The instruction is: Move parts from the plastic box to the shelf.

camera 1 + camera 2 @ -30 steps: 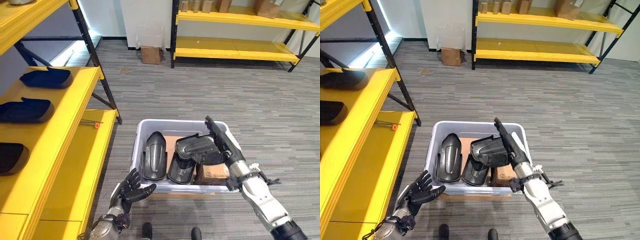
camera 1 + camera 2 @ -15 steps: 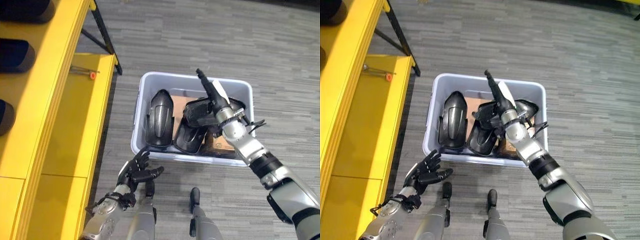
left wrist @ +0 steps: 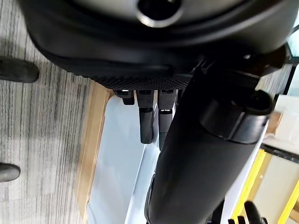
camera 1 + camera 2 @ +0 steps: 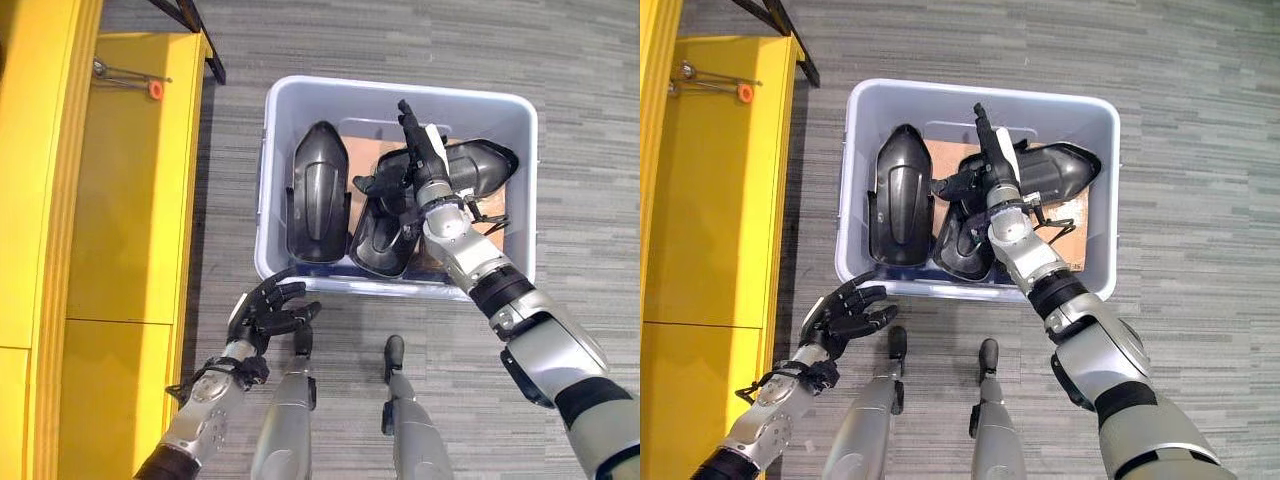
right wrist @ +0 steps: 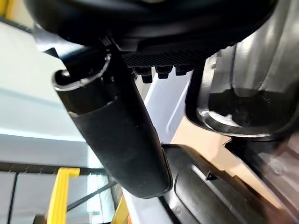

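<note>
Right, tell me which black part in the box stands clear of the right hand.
The black part on the left side of the plastic box: it lies alone, while the others cluster under the right hand.

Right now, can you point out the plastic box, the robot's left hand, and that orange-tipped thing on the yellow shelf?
plastic box (image 4: 526,190): left eye view, right rim.
left hand (image 4: 262,318): left eye view, palm.
orange-tipped thing (image 4: 155,88): left eye view, orange end.

The right robot hand (image 4: 415,165) seemingly hides part of the black part (image 4: 470,168) beneath it.
</note>
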{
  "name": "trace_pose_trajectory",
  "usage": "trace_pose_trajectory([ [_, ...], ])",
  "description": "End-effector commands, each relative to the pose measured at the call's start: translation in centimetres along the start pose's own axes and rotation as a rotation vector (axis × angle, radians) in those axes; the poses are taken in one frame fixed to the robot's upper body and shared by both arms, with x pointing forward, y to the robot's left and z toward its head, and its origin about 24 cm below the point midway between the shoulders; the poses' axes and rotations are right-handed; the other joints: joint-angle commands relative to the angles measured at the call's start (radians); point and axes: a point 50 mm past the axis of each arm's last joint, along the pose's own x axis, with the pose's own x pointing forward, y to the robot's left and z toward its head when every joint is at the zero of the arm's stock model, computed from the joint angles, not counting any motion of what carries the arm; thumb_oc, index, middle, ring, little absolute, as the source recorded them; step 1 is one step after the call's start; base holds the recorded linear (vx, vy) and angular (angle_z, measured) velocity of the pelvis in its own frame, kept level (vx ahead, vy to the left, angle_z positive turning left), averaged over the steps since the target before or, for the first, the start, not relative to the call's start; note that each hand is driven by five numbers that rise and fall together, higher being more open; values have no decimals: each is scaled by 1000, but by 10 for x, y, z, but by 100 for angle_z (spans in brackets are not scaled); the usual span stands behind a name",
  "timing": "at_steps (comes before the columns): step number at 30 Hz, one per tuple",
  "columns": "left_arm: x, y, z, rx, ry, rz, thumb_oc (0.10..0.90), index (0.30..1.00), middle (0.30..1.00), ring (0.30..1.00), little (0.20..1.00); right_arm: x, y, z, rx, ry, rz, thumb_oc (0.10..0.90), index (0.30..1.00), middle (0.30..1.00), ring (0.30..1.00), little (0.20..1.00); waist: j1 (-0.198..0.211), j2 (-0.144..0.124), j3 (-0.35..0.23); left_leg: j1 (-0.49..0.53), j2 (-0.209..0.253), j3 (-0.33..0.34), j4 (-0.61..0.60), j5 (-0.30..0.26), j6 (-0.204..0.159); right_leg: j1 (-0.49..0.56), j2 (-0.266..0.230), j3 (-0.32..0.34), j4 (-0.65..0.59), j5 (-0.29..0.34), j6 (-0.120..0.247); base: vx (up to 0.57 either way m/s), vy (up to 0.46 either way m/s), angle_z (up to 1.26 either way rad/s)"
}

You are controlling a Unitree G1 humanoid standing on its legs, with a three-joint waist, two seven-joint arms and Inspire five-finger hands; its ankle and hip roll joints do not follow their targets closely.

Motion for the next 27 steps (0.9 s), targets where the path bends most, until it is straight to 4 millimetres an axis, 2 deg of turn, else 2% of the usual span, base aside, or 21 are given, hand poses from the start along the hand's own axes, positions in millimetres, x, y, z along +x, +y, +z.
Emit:
trace_pose_trajectory([
  [1,1,-20,8,-45,-60,-55,900,1000,1000,1000,1000,16,-7,84,157,-251,-91,900,1000,1000,1000,1000,2,19,-29,-25,13,-38,43,-53,4,18,-62,-52,121,-89,18,0,0,0],
  [4,2,-21,8,-39,-57,-53,900,1000,1000,1000,1000,16,-3,84,161,-241,-95,900,1000,1000,1000,1000,3,22,-26,-31,10,-41,47,-55,6,18,-64,-57,121,-90,17,0,0,0],
  [11,4,-22,13,-34,-80,-50,900,1000,1000,1000,1000,20,-2,80,2,-224,-162,900,1000,1000,1000,1000,10,30,-17,-59,-2,-50,62,-58,10,7,-71,-66,124,-84,19,-12,5,1],
  [15,7,-27,17,-45,-98,-57,900,1000,1000,1000,1000,22,1,79,-11,-201,-188,900,1000,1000,1000,1000,16,36,-9,-75,-7,-54,73,-62,12,3,-71,-72,124,-83,19,-12,4,2],
  [21,9,-31,21,-32,-119,-68,900,1000,1000,1000,1000,27,-7,74,-99,-160,-244,900,1000,1000,1000,1000,28,45,3,-88,-14,-63,73,-58,14,0,-74,-83,124,-82,21,-10,3,4],
  [27,10,-36,26,-20,-143,-77,900,1000,1000,1000,1000,33,-34,60,-182,-67,-341,900,1000,1000,1000,1000,47,59,17,-110,-23,-75,69,-49,13,-6,-78,-101,121,-81,23,-6,4,9],
])
